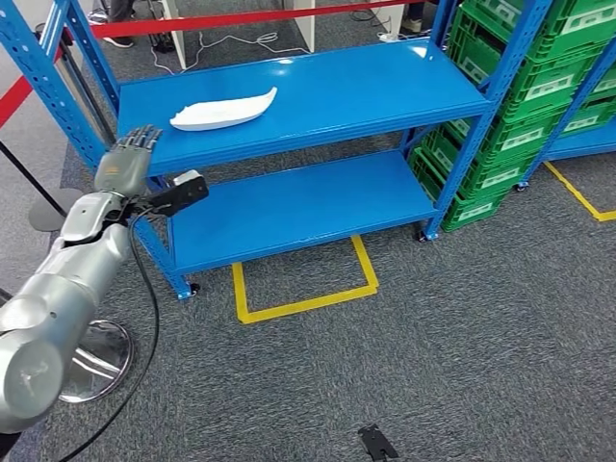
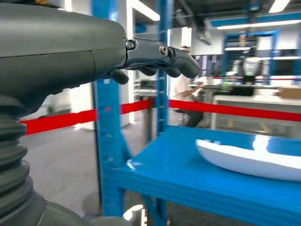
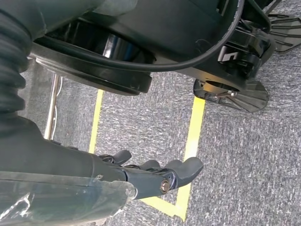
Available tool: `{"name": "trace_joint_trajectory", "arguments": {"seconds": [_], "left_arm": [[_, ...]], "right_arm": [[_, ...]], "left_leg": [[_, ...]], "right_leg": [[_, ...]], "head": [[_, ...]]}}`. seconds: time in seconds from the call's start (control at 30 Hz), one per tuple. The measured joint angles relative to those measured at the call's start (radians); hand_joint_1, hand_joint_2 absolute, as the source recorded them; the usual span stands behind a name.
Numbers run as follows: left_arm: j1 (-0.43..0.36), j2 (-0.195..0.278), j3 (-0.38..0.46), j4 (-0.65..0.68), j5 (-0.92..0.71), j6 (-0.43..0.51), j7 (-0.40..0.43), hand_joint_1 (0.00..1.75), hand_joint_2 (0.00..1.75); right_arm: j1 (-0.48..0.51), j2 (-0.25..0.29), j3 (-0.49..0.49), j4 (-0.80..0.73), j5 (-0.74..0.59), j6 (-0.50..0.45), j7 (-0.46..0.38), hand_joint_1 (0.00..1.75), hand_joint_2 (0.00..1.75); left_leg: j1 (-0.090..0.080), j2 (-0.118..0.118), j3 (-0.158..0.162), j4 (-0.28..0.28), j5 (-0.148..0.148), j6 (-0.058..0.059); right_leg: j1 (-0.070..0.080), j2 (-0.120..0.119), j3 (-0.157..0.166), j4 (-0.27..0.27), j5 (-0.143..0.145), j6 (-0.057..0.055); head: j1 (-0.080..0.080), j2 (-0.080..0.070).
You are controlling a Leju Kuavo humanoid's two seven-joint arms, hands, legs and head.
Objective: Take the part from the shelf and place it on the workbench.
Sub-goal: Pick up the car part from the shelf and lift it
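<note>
Part (image 1: 223,110) lies flat on the top blue shelf (image 1: 348,91), long axis along its front edge, ahead and to the right of my left hand (image 1: 129,159), fingers loosely spread and empty; my right hand (image 3: 156,174) hangs over the carpet, holding nothing.

No text, brand or number can be read anywhere. The green crates (image 1: 508,115) stacked at the far right carry pale label panels on their sides, but whatever is printed there is too small and blurred to make out. The yellow floor tape (image 1: 305,298) near the blue shelf (image 1: 305,96) forms plain lines only, with no lettering, and the red barrier tape (image 1: 240,19) beyond the shelf is unmarked.
</note>
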Motion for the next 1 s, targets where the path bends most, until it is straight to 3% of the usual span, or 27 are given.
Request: {"name": "trace_joint_trajectory", "arguments": {"seconds": [0.3,1.0], "left_arm": [[-0.002,-0.053,-0.088,0.000,0.001,-0.072,0.004,0.00,1.75],[0.000,-0.146,-0.173,0.009,0.034,-0.221,0.026,0.00,1.75]], "right_arm": [[0.005,0.000,0.000,0.000,0.008,0.000,0.003,0.00,1.75],[-0.004,0.000,0.001,0.000,0.025,0.004,0.011,0.00,1.75]], "left_leg": [[0.000,0.000,0.000,0.000,0.000,0.000],[0.000,0.000,-0.001,0.000,0.001,0.001]], "right_leg": [[0.000,0.000,0.000,0.000,0.000,0.000],[0.000,-0.001,-0.001,0.000,0.000,0.001]], "head": [[0.000,0.000],[0.000,0.000]]}}
